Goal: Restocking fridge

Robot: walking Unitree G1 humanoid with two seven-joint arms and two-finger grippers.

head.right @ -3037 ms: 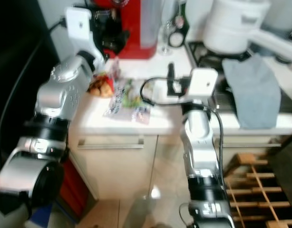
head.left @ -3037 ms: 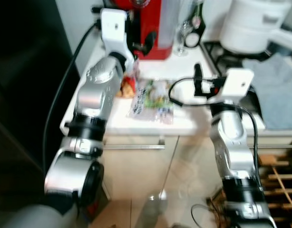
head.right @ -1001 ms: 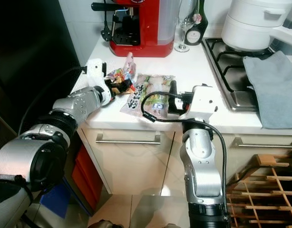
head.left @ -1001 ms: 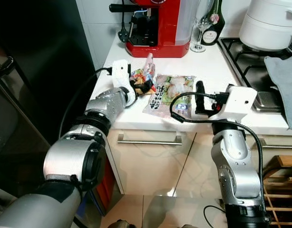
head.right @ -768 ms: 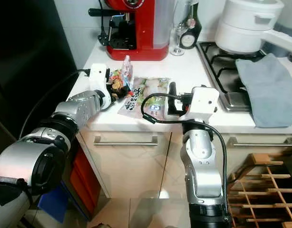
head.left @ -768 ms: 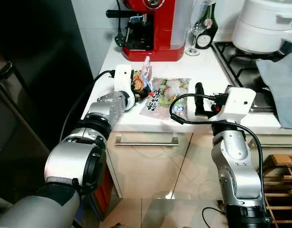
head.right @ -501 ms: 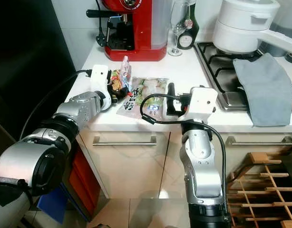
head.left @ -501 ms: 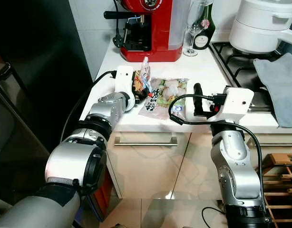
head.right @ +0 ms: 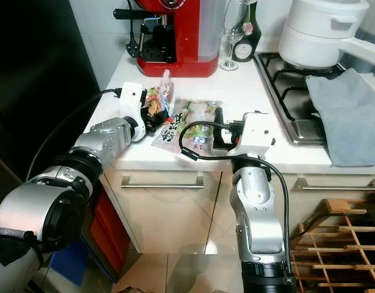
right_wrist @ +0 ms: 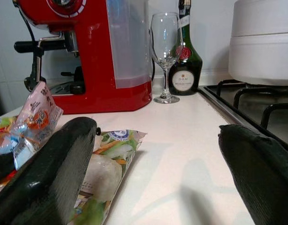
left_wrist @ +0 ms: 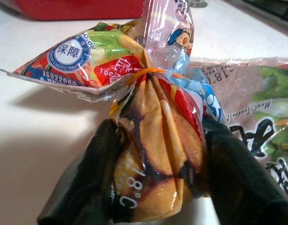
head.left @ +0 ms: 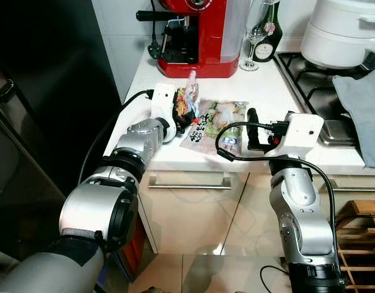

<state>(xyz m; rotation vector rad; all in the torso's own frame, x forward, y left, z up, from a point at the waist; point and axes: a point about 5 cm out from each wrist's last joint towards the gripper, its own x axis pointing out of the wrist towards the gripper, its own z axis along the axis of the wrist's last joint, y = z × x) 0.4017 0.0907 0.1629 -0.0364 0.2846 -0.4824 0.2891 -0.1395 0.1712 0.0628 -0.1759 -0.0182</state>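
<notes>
Now left hand [left_wrist: 158,187] around snack bag [left_wrist: 153,140]

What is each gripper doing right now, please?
Left gripper: shut on the tied snack bag at the counter.
Right gripper: open, holding nothing, just above the counter beside the flat food packet.

The snack bag [left_wrist: 153,140] is crinkled, glossy printed plastic film, pinched between matt black rubbery fingers [left_wrist: 83,187]. The flat packet [head.left: 215,122] beside it is shiny film too. The counter [head.left: 261,85] is smooth white with a soft sheen. The coffee machine [right_wrist: 111,51] is glossy red plastic with a clear tank. The glass [right_wrist: 165,47] and bottle [right_wrist: 184,61] are polished glass. A grey cloth [head.right: 343,116] looks soft and matt; the arms [head.left: 132,146] are brushed silver metal.
</notes>
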